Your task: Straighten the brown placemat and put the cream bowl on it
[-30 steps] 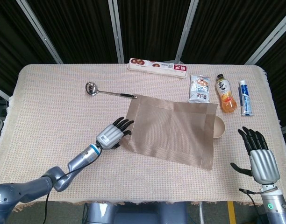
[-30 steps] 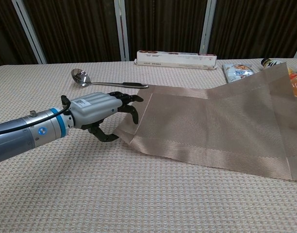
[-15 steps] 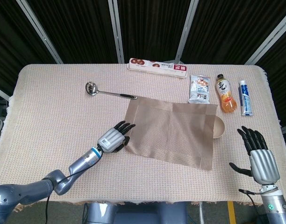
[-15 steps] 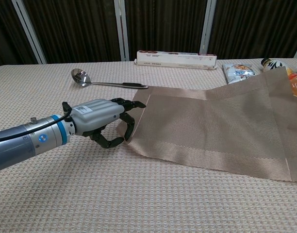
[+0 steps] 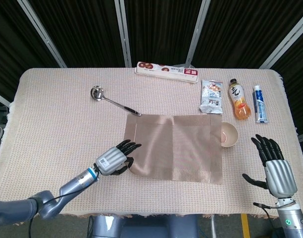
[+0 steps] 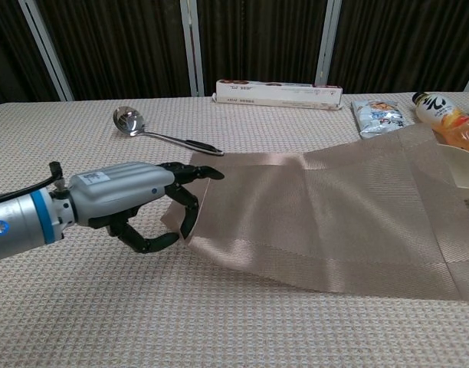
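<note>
While my left robot hand pinches the mat's near-left corner, lifting that edge slightly off the desk, my right robot hand hovers with fingers spread, holding nothing, near-right of the mat. Touching the mat's right edge sits the bowl. Beyond the mat's far-left corner lies a ladle.
</note>
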`<state>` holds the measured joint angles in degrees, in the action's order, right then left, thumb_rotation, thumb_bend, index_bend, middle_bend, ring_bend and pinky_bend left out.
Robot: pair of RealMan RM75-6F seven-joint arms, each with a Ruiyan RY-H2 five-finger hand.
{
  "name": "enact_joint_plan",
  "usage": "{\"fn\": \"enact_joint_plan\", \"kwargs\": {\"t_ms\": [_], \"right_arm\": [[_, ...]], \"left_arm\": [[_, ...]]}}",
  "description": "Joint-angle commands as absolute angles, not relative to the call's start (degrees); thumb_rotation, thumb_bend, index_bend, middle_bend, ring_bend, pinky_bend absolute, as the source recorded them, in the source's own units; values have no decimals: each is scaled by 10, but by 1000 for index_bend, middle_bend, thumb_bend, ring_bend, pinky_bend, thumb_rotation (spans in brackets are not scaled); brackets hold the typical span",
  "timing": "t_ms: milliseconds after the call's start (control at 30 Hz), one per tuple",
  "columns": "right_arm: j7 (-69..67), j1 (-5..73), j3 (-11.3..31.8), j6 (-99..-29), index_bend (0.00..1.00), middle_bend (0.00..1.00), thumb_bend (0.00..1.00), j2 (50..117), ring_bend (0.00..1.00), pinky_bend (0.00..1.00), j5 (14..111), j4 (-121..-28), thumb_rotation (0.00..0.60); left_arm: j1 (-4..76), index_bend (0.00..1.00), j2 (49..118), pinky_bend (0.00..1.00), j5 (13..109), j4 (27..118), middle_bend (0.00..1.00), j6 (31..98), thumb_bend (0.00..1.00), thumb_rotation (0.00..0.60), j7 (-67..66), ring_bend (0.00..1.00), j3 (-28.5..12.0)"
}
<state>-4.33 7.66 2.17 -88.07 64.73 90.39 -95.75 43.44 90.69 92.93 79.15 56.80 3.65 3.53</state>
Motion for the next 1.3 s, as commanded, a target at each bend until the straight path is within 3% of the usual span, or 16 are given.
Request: {"fn": "enact_joint_plan", "kwargs": {"t_ms": [33,500,933,967,1033,1067,1100,1167,1300], "right_arm": [[-42,74,20,-883,0,0,0,646,0,0,908,-960,600],[-41,65,17,-901,0,0,0,638,0,0,932,-975,600],[-43,60,17,-907,0,0,0,634,0,0,943,-979,600],[-43,60,17,-907,0,0,0,634,0,0,943,-979,600],[-41,60,18,-906,0,0,0,634,0,0,943,-979,600],[-41,60,18,-905,0,0,0,635,0,0,943,-979,600],[-40,60,18,-905,0,0,0,635,0,0,943,-978,600],[-40,60,18,-903,0,0,0,635,0,0,941,-978,600],[-39,61,18,-896,0,0,0,637,0,0,938,-975,600]], "left_arm": [[414,725,836,0,930,888,0,561,601,600,4,0,75],[357,725,749,0,919,1023,0,573,605,600,-88,0,145],[324,720,734,0,907,1015,0,591,602,600,-125,0,142],[322,685,734,0,907,1012,0,593,525,600,-126,0,141],[319,464,734,0,909,1009,0,593,231,600,-123,0,142],[319,257,733,0,910,1008,0,591,69,600,-120,0,143],[322,93,728,0,913,1012,0,580,1,600,-107,0,148],[330,0,709,0,907,1034,0,554,0,600,-76,0,158],[330,0,674,0,920,1056,0,578,0,600,-78,0,150]]}}
